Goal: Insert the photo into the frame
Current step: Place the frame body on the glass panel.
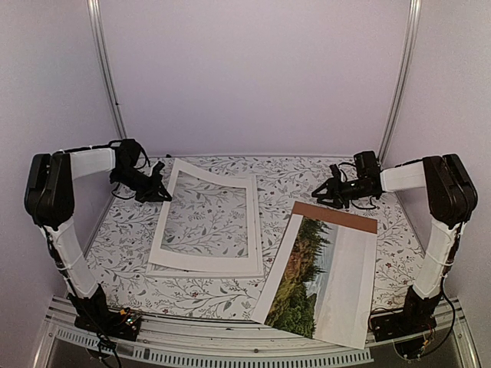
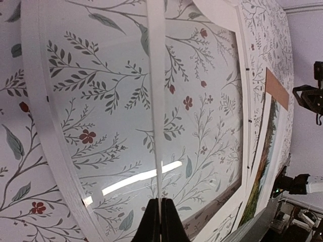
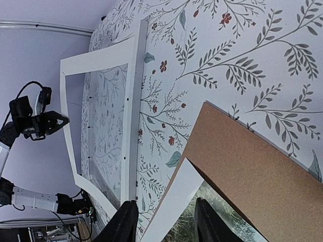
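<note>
Photo point(image 1: 318, 280) lies on a board point(image 1: 337, 215), near the right hand point(image 1: 317, 190) (fingers apart, empty); left hand point(image 1: 163, 187), fingers together, beside the frame point(image 3: 130, 141); floral counter point(image 1: 230, 295), pale walls point(image 1: 253, 77)

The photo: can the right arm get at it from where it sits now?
Probably yes. The right gripper hangs open near the far edge of the photo, with nothing between them. The photo lies uncovered on the brown backing board, though flat, so pinching an edge may be awkward.

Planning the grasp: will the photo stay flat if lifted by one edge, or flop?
Probably floppy: the photo looks like thin paper, so it would likely sag from one edge. Likely light, and apt to slide on the brown board beneath.
</note>
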Controlling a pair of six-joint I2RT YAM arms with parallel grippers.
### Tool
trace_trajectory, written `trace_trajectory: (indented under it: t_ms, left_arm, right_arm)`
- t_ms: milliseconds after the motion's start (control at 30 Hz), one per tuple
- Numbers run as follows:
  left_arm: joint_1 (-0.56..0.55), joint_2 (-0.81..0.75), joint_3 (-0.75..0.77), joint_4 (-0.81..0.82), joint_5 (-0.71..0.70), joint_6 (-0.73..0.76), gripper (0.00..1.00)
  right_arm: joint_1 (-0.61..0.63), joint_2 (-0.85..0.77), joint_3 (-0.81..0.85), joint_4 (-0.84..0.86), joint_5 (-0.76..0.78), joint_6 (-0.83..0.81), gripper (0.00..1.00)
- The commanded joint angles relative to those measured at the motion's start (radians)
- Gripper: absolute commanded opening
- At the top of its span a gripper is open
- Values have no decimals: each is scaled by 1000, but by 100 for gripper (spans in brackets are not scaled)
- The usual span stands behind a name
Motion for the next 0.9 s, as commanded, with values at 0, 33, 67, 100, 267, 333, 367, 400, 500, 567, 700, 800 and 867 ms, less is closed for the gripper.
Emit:
trace_trajectory:
  t_ms: [0, 33, 67, 100, 267, 333, 367, 400, 500, 567, 700, 800, 867]
  left_arm:
    - [11, -26, 2, 28, -14, -9, 0]
    - [11, -24, 2, 28, -16, -10, 0]
    - [12, -24, 3, 28, -17, -10, 0]
    - [14, -25, 3, 28, -18, -9, 0]
    - [22, -29, 7, 26, -18, -5, 0]
    - [24, -28, 8, 25, -17, -5, 0]
    - [24, -27, 8, 25, -17, -5, 0]
    - [25, -24, 8, 25, -15, -4, 0]
    - [24, -9, 13, 26, -9, -1, 0]
    - [21, -3, 17, 25, -6, -1, 0]
    - [12, 0, 17, 30, -3, -7, 0]
    - [-4, 7, 13, 38, -2, -14, 0]
    - [-14, 13, 8, 41, -10, -19, 0]
  right_arm:
    - [10, 18, -7, 21, -3, 1, 42]
    - [10, 18, -6, 22, -2, 1, 42]
    - [10, 18, -7, 21, -3, 0, 42]
    - [10, 19, -8, 21, -2, 1, 42]
    - [10, 22, -5, 21, -1, 1, 42]
    - [9, 23, -7, 23, -2, 1, 42]
    - [10, 23, -7, 23, -1, 1, 42]
    - [10, 23, -7, 23, -2, 0, 42]
    - [9, 23, -8, 22, -1, 1, 42]
    - [9, 23, -7, 22, -3, 0, 42]
    - [9, 23, -7, 21, 0, -1, 42]
    - [10, 26, -8, 24, -1, 1, 42]
    - [10, 28, -8, 25, -2, 1, 42]
